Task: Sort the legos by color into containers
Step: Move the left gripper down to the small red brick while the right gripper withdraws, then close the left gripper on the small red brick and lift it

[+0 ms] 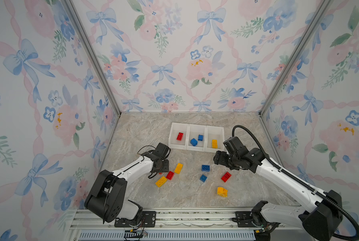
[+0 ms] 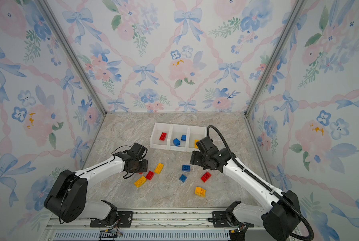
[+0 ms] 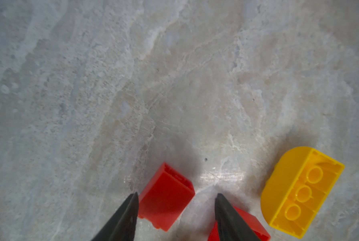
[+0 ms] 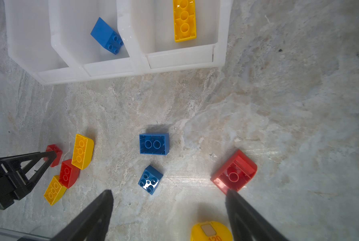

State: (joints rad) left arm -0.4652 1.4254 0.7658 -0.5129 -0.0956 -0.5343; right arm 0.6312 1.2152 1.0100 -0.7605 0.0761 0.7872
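3 white bins (image 1: 188,133) joined in a row, rear of counter (image 1: 145,133). Left bin: 1 red brick (image 1: 180,136). Mid: 2 blue bricks (image 1: 193,141). Right: 1 yellow brick (image 1: 214,143), partly hidden by right arm (image 2: 207,146) in a top view. Loose in front: 2 yellow oblongs (image 1: 178,168) + red square (image 1: 170,175) bunched by left tool (image 3: 176,195). Small red brick (image 3: 165,198) sits between its jaws, which are half-wide, not clamped yet. Centre: loose blue pair (image 1: 205,168). Right side: red piece (image 1: 226,177), yellow piece (image 1: 222,191). Right tool (image 4: 169,192) wide, empty, above counter near right bin.
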